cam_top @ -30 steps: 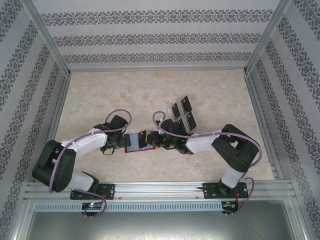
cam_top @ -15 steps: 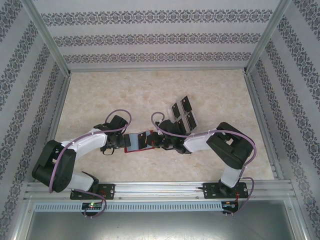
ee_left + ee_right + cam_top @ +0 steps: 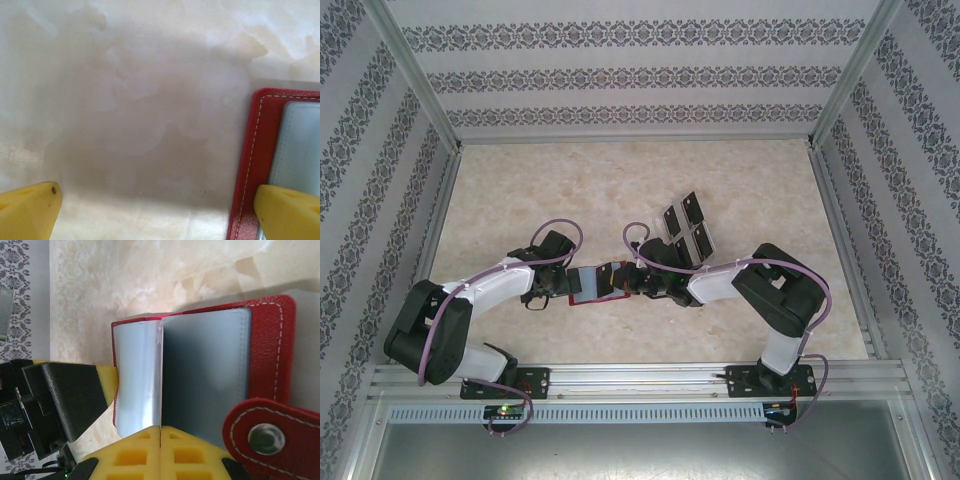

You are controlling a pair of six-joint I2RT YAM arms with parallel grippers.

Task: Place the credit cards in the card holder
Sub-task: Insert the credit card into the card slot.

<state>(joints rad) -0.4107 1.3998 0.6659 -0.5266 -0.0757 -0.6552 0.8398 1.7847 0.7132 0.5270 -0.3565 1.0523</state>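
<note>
Card holder: open, flat on desk, between both grippers.
Left gripper: jaws spread wide; one finger over holder's 9 o'clock edge.
Right gripper: closed at pocket leaf; we cannot confirm a pinch.
Credit cards: flat black rectangles, 2 o'clock from holder.
Risk: we judge slick pockets may spring shut, or holder skid, if restraint slips.
Materials: stitched red leatherette, glossy grey-blue pockets, metal snap.
</note>
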